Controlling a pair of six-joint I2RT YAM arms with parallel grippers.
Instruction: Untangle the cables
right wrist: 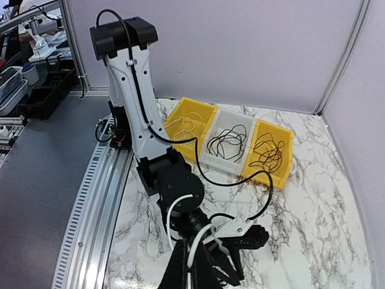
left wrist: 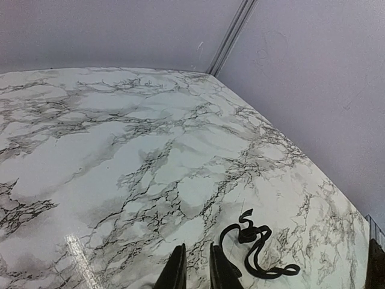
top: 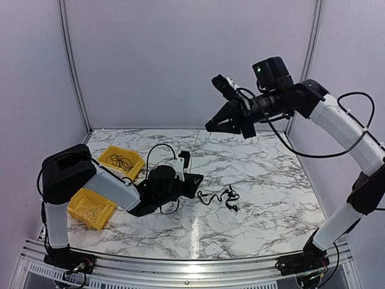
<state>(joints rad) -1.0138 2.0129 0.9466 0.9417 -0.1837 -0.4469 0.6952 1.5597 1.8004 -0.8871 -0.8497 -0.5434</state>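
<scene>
We see the white bin (right wrist: 231,114) only from the right wrist. A loopy black cable (left wrist: 255,250) lies beside our barely parted left gripper (left wrist: 197,256). Our right gripper (top: 209,126) is pinched together.

White marble-patterned table (top: 252,180), two yellow bins (right wrist: 191,103) flanking a white bin (right wrist: 224,115) at the table's left edge, aluminium rail (top: 180,265) along its near edge, pale walls (top: 180,60) behind it

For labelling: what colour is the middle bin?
White; the middle bin shows best in right wrist view.
</scene>
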